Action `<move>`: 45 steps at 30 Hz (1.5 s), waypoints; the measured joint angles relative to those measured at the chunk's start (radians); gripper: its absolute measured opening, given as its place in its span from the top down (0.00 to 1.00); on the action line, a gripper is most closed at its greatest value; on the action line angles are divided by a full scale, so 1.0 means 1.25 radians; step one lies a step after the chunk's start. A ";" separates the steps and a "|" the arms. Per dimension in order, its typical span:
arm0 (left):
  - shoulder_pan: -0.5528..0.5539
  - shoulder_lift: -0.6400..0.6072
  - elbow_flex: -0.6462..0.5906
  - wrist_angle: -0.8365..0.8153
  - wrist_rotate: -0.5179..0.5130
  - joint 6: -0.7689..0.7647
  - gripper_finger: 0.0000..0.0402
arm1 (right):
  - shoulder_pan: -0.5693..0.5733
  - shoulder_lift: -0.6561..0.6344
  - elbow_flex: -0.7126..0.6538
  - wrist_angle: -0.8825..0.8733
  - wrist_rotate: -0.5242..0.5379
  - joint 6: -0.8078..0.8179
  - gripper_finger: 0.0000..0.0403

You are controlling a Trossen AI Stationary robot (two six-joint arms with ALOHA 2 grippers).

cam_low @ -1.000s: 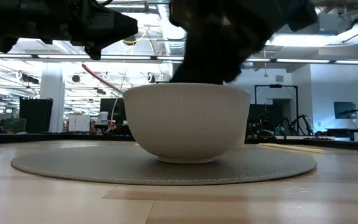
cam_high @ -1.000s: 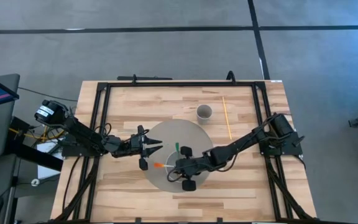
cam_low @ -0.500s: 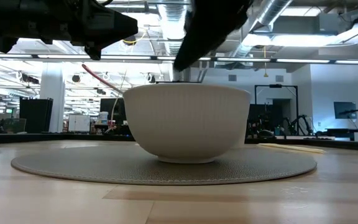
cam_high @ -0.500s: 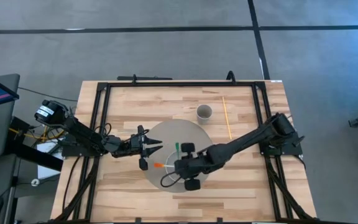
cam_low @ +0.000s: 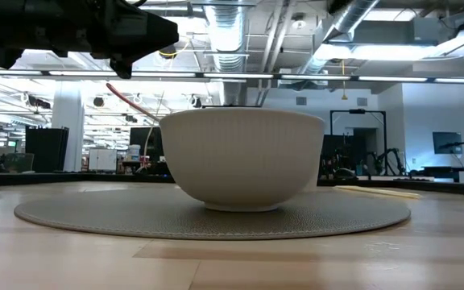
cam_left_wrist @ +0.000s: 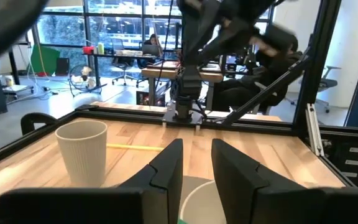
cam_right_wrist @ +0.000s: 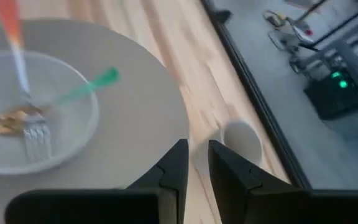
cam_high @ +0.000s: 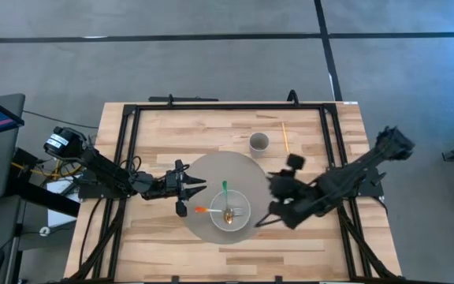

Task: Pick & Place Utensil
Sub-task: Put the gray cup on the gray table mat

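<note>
The bowl (cam_high: 230, 211) holds two utensils: the green-handled one (cam_high: 225, 192) and the orange-handled one (cam_high: 201, 210), handle pointing at the left gripper (cam_high: 199, 187), nearer, fingers slightly spread and empty. Right gripper (cam_high: 268, 222) likewise, beside the bowl

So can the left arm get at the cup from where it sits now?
Probably yes. The left gripper hovers at the mat's left edge, and the cup stands upright beyond the mat's far edge with nothing between them. The right gripper is off by the bowl's right.
</note>
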State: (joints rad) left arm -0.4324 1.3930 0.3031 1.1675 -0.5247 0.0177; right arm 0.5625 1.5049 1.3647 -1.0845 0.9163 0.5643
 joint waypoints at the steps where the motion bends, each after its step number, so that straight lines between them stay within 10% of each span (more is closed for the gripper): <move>1: 0.000 0.000 0.000 0.000 0.000 0.000 0.79 | 0.002 -0.031 -0.044 0.005 0.008 0.024 0.86; 11: 0.042 0.000 0.000 0.011 -0.001 0.000 0.79 | -0.192 -0.242 -0.402 0.338 -0.111 -0.042 0.86; 17: 0.079 0.000 0.000 0.013 -0.002 0.000 0.79 | -0.394 -0.195 -0.426 0.636 -0.380 -0.322 0.86; 24: 0.074 0.000 0.000 0.013 -0.001 0.000 0.79 | -0.575 -0.093 -0.426 0.679 -0.569 -0.341 0.86; 45: 0.074 0.000 0.000 0.012 0.001 0.000 0.79 | -0.607 -0.013 -0.389 0.675 -0.603 -0.415 0.98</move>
State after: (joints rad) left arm -0.3405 1.3930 0.3031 1.1824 -0.5236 0.0174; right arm -0.1959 1.4883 0.8779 -0.2409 0.1619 0.0456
